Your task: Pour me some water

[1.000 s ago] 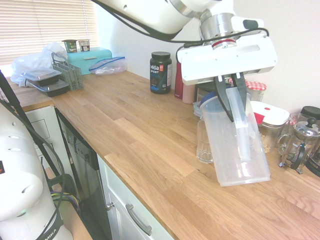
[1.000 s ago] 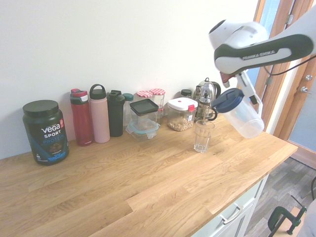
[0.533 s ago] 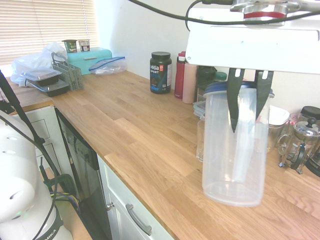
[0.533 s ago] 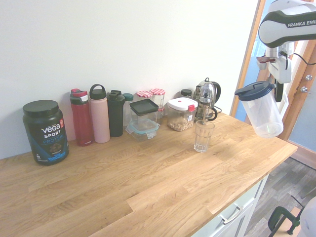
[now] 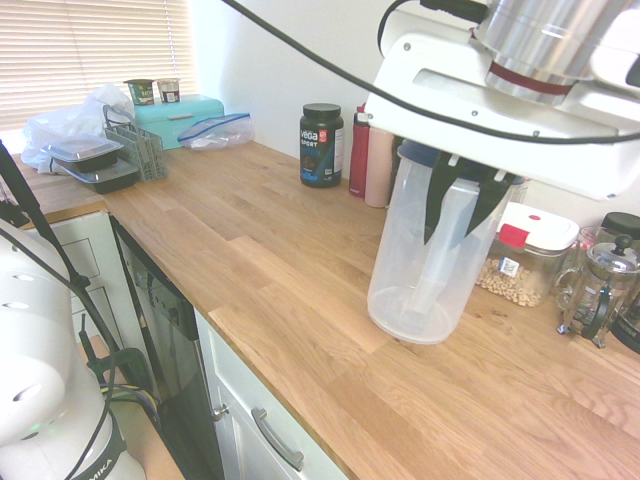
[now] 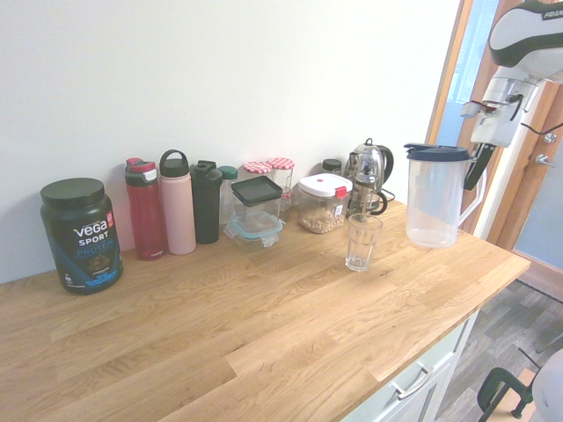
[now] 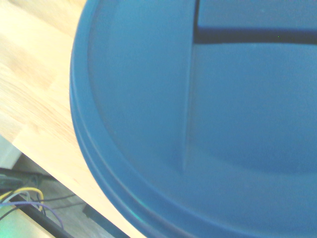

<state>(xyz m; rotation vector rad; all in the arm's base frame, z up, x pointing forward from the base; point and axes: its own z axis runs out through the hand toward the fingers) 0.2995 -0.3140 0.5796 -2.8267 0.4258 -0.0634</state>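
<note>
The clear plastic jug (image 6: 434, 198) with a dark blue lid (image 7: 208, 114) hangs upright near the end of the wooden kitchen counter (image 6: 264, 325). The gripper (image 5: 462, 200) has its jaws squeezed tight on the jug's handle. The jug's bottom is clear of the wood. A drinking glass (image 6: 361, 242) stands just beside it. Behind, along the white wall, stand water bottles (image 6: 176, 204), jars and a French press (image 6: 365, 178).
</note>
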